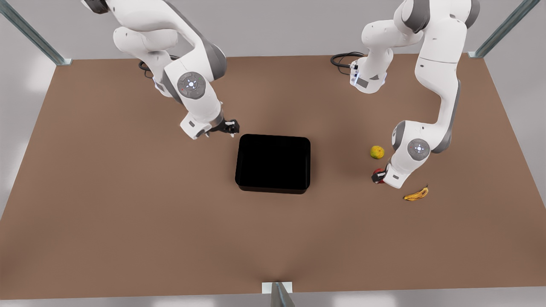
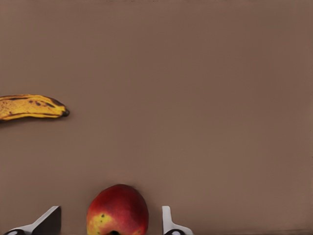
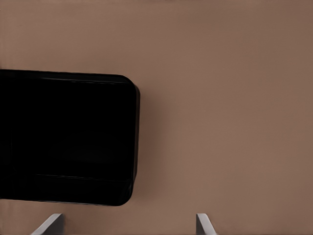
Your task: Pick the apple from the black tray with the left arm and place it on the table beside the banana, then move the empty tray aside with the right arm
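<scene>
Table (image 1: pixel 128 221) brown, grey walls; left hand (image 2: pixel 110 223) open around apple (image 2: pixel 118 209) near banana (image 2: pixel 32 106); right hand (image 3: pixel 129 225) open beside tray (image 3: pixel 68 137).

banana (image 2: pixel 32 107) cropped, apple (image 2: pixel 118 210) base cropped

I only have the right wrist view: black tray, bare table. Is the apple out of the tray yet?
Observer: Yes. The apple is down near the banana, between the left gripper's open fingers.
Operator: Anything left in the tray?
Observer: The front view shows nothing inside the black tray.
Operator: Where's my gripper?
Observer: The right gripper is open, just off the tray's far corner on the front view's left.
</scene>
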Available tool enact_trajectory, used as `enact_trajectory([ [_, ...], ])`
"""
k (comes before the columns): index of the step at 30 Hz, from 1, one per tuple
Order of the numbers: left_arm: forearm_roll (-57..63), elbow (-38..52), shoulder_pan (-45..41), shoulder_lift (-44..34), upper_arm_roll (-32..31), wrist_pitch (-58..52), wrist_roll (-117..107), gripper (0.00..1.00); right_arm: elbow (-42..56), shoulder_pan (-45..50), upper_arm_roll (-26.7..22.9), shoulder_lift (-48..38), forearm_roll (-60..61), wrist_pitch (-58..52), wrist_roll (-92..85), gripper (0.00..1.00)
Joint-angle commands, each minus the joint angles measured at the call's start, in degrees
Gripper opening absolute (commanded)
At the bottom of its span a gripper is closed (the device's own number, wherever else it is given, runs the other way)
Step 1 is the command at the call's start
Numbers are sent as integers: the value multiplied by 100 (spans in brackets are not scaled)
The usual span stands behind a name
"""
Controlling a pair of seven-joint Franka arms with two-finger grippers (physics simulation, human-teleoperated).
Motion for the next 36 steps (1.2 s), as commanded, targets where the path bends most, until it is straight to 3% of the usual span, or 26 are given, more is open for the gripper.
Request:
enact_trajectory([
  [1,6,37,5,-218,0,85,2151,100,-80,-52,27,106,-21,1259,3428,100],
  [2,-38,579,5,-701,8,-1185,2204,100,-80,-52,27,238,-21,1330,3428,100],
  [3,-800,2301,-30,-720,-44,-3630,2292,100,-80,-52,27,413,-100,1497,3428,100],
  [4,-1392,3148,-4,-772,-9,-4688,2169,100,-80,-43,88,589,-276,1664,3472,100],
  [7,-1383,2894,14,-1282,298,-4742,2151,100,-45,-43,308,853,-487,1866,3533,100],
  [8,-1400,2620,23,-1432,386,-4293,2160,100,-18,-43,370,888,-478,2042,3560,100],
  [15,-1365,2744,32,-1292,360,-4249,2169,100,0,-17,432,1714,-1260,2394,3560,100],
  [30,-1339,2761,32,-1283,360,-4249,2169,100,-993,-78,502,2180,-2974,3878,3252,100],
  [36,-1339,2761,32,-1274,360,-4249,2169,100,-1319,-210,502,2084,-3018,3993,3067,100],
])
